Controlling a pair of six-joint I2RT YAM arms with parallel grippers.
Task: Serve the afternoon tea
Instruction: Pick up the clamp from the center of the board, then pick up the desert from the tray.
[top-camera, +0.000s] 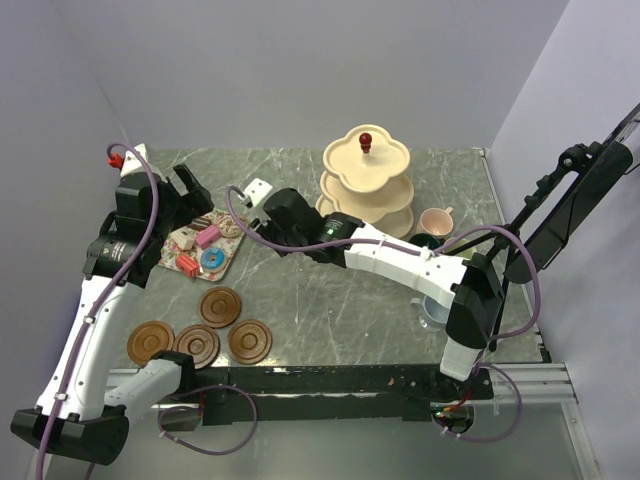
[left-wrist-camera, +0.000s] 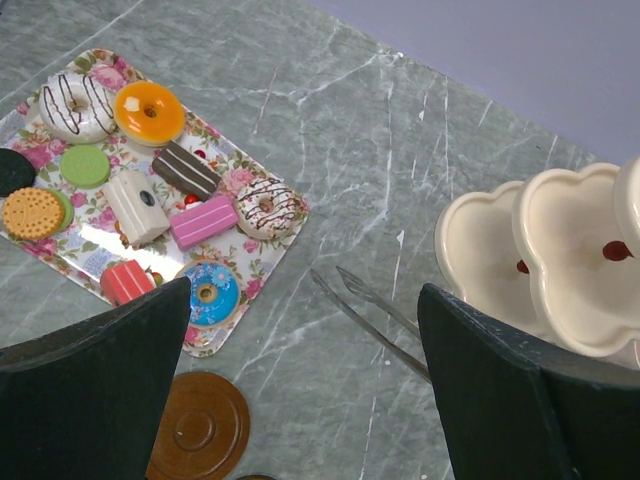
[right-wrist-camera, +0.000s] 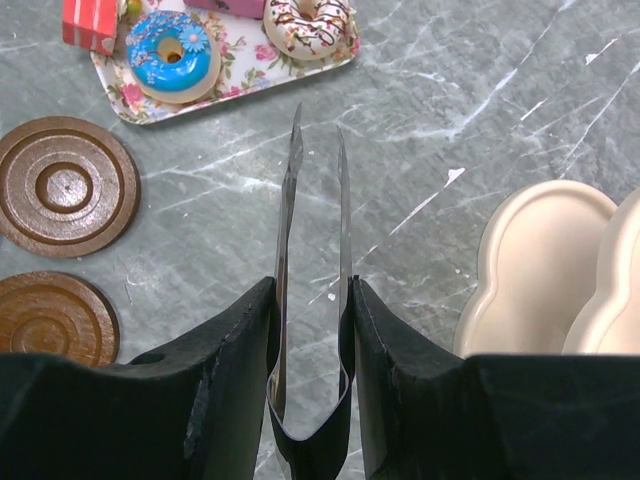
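The right gripper fills the bottom of its wrist view, its two dark fingers closed narrowly on the metal tongs. It clamps them near their bent end, and the two thin blades point toward 12 o'clock over the bare marble table. From the blade tips, the floral tray lies at 11 o'clock, with a blue iced doughnut and a white chocolate-striped doughnut on its near edge. Two brown saucers sit at 9 o'clock of the blades, and the lowest tier of the cream stand is at 3 o'clock.

The left gripper hangs above the table with its fingers spread wide and nothing between them. The tray is at its 10 o'clock and the stand at its 3 o'clock.

In the overhead view, the small colourful cakes all lie on the tray, at 9 o'clock of the table's centre. All four saucers rest bare on the marble at 7 o'clock, one of them nearer the tray and three in a row behind it. The three-tier stand, with its red knob, is upright at 1 o'clock, and no cakes show on its tiers. At 3 o'clock, the pink mug and the dark green mug stand just beside the stand. A grey-blue mug is half hidden under the right arm.
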